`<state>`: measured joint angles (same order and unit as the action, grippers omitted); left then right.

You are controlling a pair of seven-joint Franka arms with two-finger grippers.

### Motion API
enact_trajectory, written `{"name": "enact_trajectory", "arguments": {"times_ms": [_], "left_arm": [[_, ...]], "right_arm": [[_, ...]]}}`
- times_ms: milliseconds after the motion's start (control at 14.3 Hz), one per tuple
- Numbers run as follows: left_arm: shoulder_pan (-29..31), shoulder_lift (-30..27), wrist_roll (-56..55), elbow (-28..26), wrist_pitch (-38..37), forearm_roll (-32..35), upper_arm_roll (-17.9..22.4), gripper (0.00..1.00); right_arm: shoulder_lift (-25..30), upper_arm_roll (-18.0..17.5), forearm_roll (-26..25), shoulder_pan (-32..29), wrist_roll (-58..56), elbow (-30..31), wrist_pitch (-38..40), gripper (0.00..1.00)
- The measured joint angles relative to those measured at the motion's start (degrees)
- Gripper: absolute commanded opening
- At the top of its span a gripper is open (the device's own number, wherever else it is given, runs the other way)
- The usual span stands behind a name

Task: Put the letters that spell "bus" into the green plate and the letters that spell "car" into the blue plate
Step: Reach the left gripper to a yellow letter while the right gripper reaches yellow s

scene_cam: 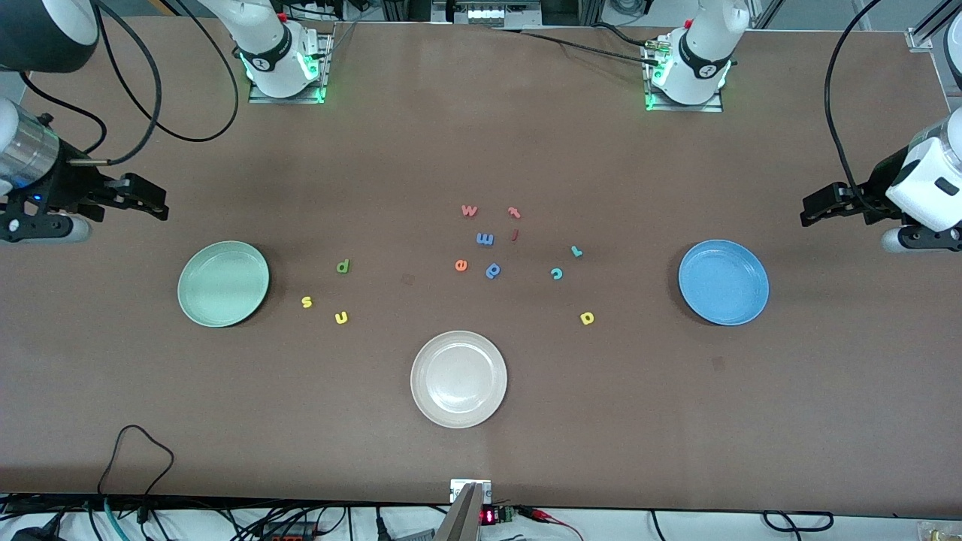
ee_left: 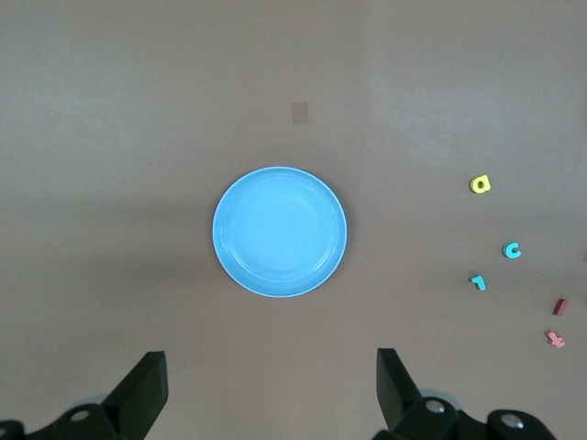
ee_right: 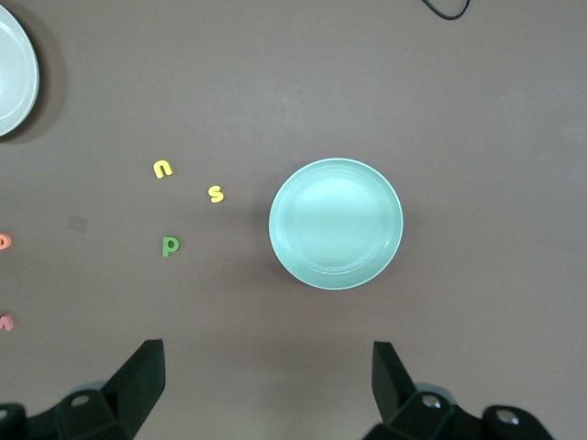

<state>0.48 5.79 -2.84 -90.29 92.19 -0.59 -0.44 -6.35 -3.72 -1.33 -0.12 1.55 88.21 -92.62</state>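
The empty green plate [scene_cam: 223,284] [ee_right: 336,224] lies toward the right arm's end, with the green "p" [scene_cam: 343,266] [ee_right: 171,246], yellow "s" [scene_cam: 307,302] [ee_right: 215,193] and yellow "u" [scene_cam: 341,318] [ee_right: 162,169] on the table beside it. Toward the left arm's end lies the empty blue plate [scene_cam: 723,282] [ee_left: 280,231], near the teal "c" [scene_cam: 556,273] [ee_left: 512,249], teal "r" [scene_cam: 576,252] [ee_left: 477,282] and yellow "a" [scene_cam: 587,318] [ee_left: 481,184]. My right gripper [scene_cam: 154,204] [ee_right: 268,380] hangs open high beside the green plate. My left gripper [scene_cam: 812,210] [ee_left: 272,385] hangs open high beside the blue plate.
A cream-white plate [scene_cam: 458,379] sits nearest the front camera at mid-table. Between the two letter groups lie an orange "e" [scene_cam: 461,265], a blue "p" [scene_cam: 493,270], a blue "m" [scene_cam: 485,239] and red letters [scene_cam: 469,210]. Cables trail along the table's edges.
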Motion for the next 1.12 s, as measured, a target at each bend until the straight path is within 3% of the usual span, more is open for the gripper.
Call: {"name": "enact_trajectory", "arguments": {"times_ms": [629,908,1118], "left_arm": [[0.73,-0.02,0.00,-0.39,0.06,0.00,0.04,1.00],[0.00,0.63,0.39,-1.71,0.14,0.00,-0.23,1.00],[-4.16,6.40,0.79,-3.03,4.48,-0.01,-1.16,0.94]], "right_arm": [[-0.89,-0.09,0.38,1.26,-0.03,-0.13,0.95,1.00],[-7.24,-0.24,0.44,4.49,0.01,1.22,-0.30,1.00],[-13.68,-0.24,0.44,5.46,0.01,3.55,-9.69,1.00]]}}
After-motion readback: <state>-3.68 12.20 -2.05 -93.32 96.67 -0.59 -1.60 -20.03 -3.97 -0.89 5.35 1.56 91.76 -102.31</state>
